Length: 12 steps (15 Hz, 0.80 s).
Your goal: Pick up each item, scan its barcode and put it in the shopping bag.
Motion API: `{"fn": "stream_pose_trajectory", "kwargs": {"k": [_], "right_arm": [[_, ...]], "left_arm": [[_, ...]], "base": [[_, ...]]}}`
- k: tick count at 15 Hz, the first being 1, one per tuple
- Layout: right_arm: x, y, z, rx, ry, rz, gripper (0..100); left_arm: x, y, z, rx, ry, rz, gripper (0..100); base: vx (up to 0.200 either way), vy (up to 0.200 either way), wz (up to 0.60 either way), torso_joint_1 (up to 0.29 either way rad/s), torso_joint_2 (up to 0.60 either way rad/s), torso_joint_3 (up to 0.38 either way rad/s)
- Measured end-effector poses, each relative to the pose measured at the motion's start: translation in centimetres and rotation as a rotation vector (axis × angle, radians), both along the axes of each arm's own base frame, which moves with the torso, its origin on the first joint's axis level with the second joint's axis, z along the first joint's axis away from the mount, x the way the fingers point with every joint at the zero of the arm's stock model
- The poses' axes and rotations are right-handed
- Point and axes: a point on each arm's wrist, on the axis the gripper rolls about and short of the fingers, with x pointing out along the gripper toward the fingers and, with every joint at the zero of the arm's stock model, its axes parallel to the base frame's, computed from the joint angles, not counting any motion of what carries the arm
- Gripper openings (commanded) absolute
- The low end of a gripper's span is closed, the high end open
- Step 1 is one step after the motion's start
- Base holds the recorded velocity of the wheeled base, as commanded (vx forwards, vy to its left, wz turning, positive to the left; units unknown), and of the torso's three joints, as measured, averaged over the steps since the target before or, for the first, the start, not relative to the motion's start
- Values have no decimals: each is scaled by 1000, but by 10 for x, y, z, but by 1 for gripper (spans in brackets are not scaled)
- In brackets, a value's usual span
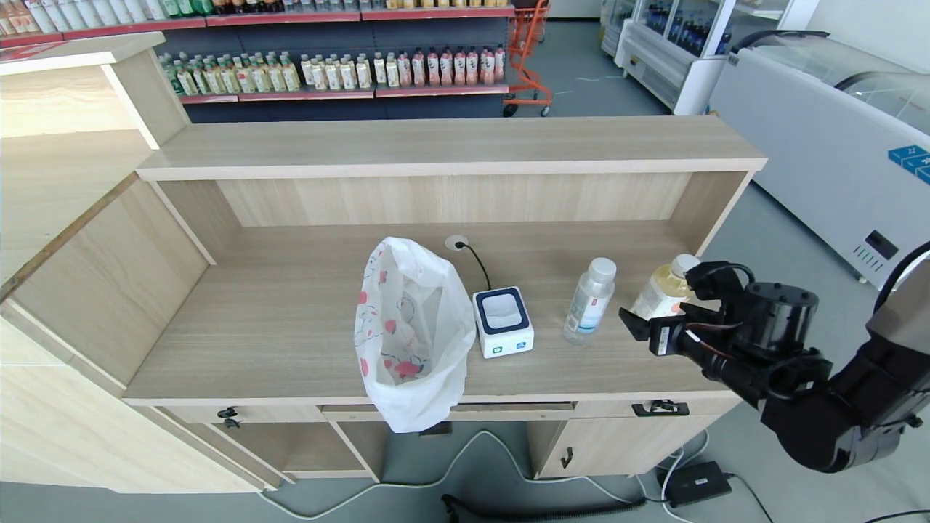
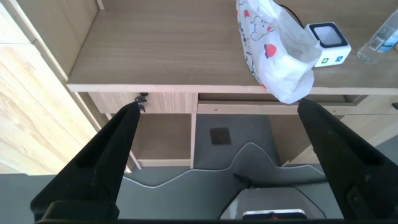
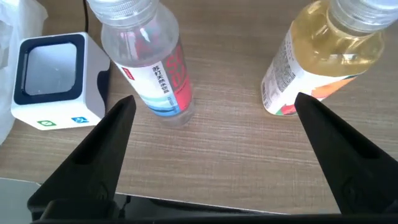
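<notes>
A white shopping bag (image 1: 410, 327) with red prints stands open at the counter's front edge. To its right sits a white barcode scanner (image 1: 503, 319). Further right stand a clear water bottle (image 1: 590, 300) and a yellow drink bottle (image 1: 665, 288). My right gripper (image 1: 662, 309) hangs open just in front of the two bottles. In its wrist view the clear bottle (image 3: 152, 62) and yellow bottle (image 3: 317, 62) stand ahead of the open gripper (image 3: 214, 106), the scanner (image 3: 53, 78) off to one side. My left gripper (image 2: 217, 109) is open and holds nothing, low in front of the counter, with the bag (image 2: 273, 50) and scanner (image 2: 328, 43) ahead.
The wooden counter (image 1: 290, 319) has a raised back wall and side walls. A black cable runs from the scanner to a grommet hole (image 1: 456, 242). Drawers with handles (image 1: 660, 408) sit below. A chest freezer (image 1: 835, 138) stands to the right, drink shelves behind.
</notes>
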Motion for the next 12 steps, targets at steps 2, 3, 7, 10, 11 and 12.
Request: {"fn": "stream_pose_trajectory", "kwargs": {"k": [2, 3, 7, 10, 11, 12], "right_arm": [[14, 14, -7, 2, -8, 31, 100], [19, 20, -11, -1, -10, 45, 100], [35, 33, -22, -62, -27, 80, 100], [45, 37, -25, -97, -50, 87, 100], [49, 38, -26, -99, -58, 88, 100], [53, 40, -26, -100, -66, 89, 100]], "left_arm": [[0, 0, 0, 0, 0, 0, 100], [0, 0, 0, 0, 0, 0, 100], [0, 0, 0, 0, 0, 0, 100], [0, 0, 0, 0, 0, 0, 100], [0, 0, 0, 0, 0, 0, 100], [0, 0, 0, 0, 0, 0, 100]], "base": [[0, 0, 0, 0, 0, 0], [0, 0, 0, 0, 0, 0], [0, 0, 0, 0, 0, 0], [0, 0, 0, 0, 0, 0], [0, 0, 0, 0, 0, 0], [0, 0, 0, 0, 0, 0]]}}
